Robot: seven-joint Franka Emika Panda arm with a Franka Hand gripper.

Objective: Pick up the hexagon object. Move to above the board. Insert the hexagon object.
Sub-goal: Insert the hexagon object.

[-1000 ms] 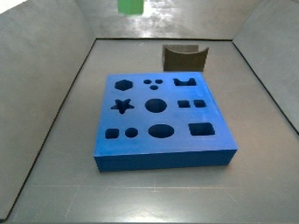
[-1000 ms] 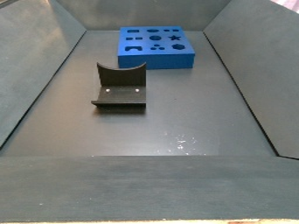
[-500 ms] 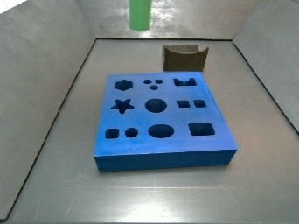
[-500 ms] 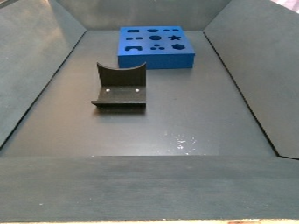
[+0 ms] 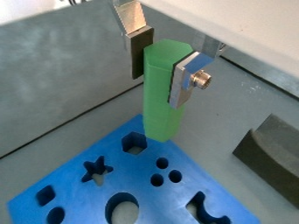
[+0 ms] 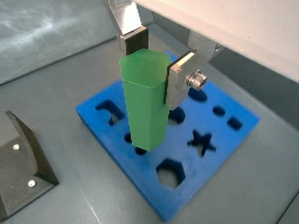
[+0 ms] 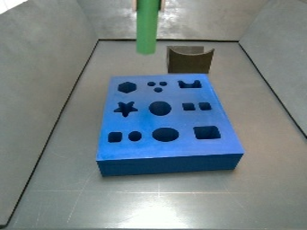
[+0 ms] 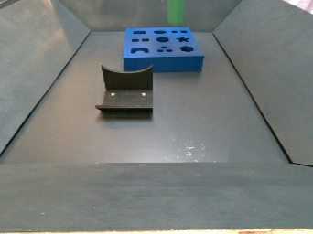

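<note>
A dull grey desk (image 7: 156, 202) with sloping grey walls carries the blue board (image 7: 163, 124) at centre frame in a side view. The claw (image 5: 160, 59) pinches the green peg (image 5: 163, 92) upright, hanging above the board (image 6: 187, 144) in both wrist views.

The fixture (image 8: 124, 91) is a dark bracket: a flat base plate with an upright back whose top edge dips in a curve. Pale screw heads dot it in a wrist view (image 6: 24, 171). Bare grey floor (image 8: 184, 128) surrounds the fixture, with sloping grey walls (image 7: 48, 99) beyond.
</note>
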